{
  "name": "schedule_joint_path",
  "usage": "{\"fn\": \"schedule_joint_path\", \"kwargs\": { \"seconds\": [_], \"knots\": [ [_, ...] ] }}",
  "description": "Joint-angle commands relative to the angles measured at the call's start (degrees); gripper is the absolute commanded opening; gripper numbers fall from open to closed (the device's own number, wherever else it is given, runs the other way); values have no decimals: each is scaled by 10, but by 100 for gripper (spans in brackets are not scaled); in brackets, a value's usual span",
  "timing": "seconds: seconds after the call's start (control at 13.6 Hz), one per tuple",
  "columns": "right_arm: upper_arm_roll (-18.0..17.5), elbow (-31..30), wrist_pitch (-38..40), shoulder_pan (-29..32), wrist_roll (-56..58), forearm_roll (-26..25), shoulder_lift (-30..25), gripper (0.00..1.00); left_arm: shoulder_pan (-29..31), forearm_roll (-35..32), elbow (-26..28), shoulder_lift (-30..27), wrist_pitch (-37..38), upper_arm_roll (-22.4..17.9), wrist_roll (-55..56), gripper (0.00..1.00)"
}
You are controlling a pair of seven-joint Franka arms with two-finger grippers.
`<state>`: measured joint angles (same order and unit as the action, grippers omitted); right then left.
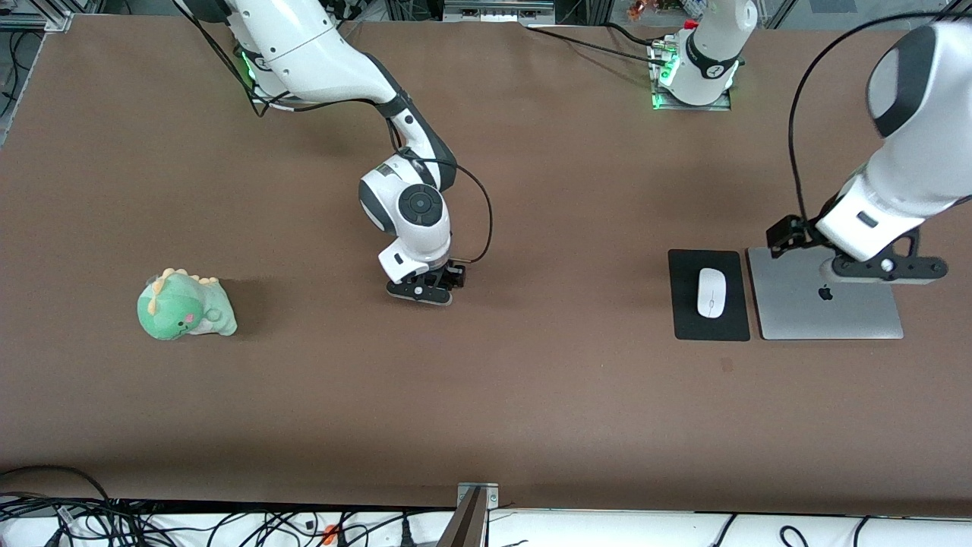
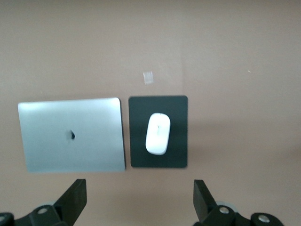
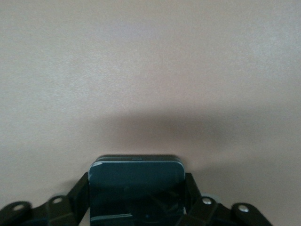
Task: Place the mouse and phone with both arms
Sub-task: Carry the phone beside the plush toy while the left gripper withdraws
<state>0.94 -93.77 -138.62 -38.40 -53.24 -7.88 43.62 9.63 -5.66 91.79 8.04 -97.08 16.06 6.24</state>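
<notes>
The white mouse lies on a black mouse pad toward the left arm's end of the table; it also shows in the left wrist view. My left gripper hangs open and empty over the silver laptop; its fingers stand wide apart with bare table between them. My right gripper is low at the middle of the table. In the right wrist view it is closing on the black phone, a finger on each side. The hand hides the phone in the front view.
The closed laptop lies right beside the mouse pad. A green plush dinosaur sits toward the right arm's end of the table. A small pale mark is on the tabletop close to the pad.
</notes>
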Motion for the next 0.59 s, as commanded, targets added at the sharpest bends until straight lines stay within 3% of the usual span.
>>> {"fn": "schedule_joint_path", "kwargs": {
  "seconds": [0.0,0.22,0.52],
  "knots": [
    [4,8,21,3,10,-3,-10,19,6,29,-61,8,66,6,-10,100],
    [2,83,139,45,106,1,-11,15,5,43,-78,-12,92,6,-10,100],
    [5,67,147,120,245,23,-22,10,-21,55,-69,-53,120,-8,-11,100]
  ]
}}
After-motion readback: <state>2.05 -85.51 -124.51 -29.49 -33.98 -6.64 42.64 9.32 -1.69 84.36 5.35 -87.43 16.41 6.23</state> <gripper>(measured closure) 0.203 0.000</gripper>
